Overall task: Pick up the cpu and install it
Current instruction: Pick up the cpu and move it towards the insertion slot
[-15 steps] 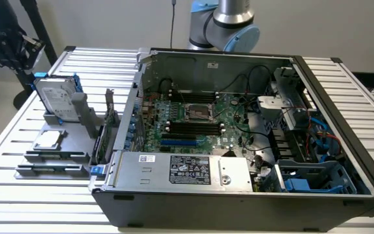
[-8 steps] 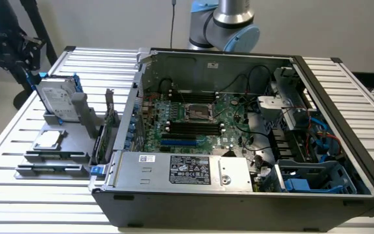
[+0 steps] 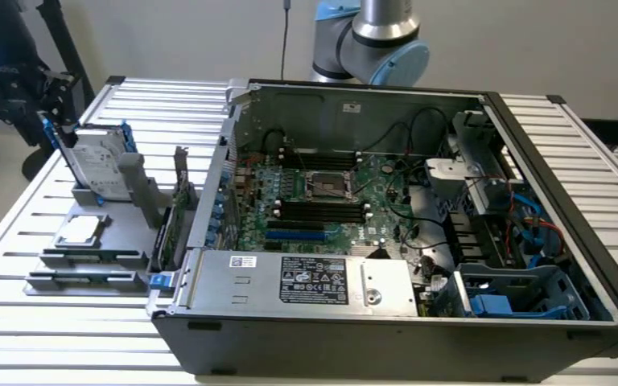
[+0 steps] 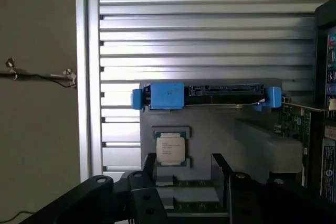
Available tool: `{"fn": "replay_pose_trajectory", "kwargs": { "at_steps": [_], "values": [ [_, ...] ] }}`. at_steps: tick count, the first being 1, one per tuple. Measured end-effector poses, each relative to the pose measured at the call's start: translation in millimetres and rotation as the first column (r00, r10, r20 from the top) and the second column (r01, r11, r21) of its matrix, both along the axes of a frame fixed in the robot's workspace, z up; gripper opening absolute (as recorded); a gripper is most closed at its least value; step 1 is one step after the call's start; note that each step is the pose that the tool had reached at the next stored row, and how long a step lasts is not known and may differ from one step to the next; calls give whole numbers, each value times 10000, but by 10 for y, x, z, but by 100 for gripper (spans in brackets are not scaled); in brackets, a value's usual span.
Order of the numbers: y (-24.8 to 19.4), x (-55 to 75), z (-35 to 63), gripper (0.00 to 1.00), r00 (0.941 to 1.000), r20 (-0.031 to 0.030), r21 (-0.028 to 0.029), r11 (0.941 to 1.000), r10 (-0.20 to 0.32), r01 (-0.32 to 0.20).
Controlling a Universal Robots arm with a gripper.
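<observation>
In the wrist view the gripper (image 4: 185,158) is hanging released, its two black fingers (image 4: 149,172) standing well apart with nothing clasped; the cpu (image 4: 170,149) is showing in the gap between them, beyond their tips and untouched, lying flat in a square recess of the grey holder (image 4: 210,129). In the exterior view the cpu (image 3: 80,231) is sitting at about 9 o'clock from the open computer case (image 3: 550,108), on the same holder (image 3: 126,173), which is resting on the slatted metal table (image 3: 30,338). Dark print is running across the chip's silver top, too small to read. A black-and-white label (image 3: 315,280) is facing up on the power supply (image 3: 223,281) at the case's 6 o'clock edge; its writing cannot be made out. The holder is also carrying the hard drive (image 3: 96,161) in its blue bracket (image 3: 51,137), standing on edge at 12 o'clock from the cpu, and a circuit card (image 3: 183,201) standing upright at the chip's 3 o'clock. The case is holding a green motherboard (image 3: 379,201); a square socket (image 3: 328,186) is sitting near its middle, long black memory slots (image 3: 315,211) are lying just at the socket's 6 o'clock, and blue cables (image 3: 540,229) are looping at the case's 3 o'clock side.
</observation>
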State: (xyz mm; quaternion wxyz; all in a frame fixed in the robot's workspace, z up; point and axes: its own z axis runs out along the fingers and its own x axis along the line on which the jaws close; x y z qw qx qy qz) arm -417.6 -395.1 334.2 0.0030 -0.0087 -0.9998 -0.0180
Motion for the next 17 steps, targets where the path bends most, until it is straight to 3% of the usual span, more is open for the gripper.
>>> {"fn": "replay_pose_trajectory", "kwargs": {
  "at_steps": [17],
  "values": [
    [-102, -1, -300, 54, 9968, -73, 16, 9968, 801, -800]
  ]
}}
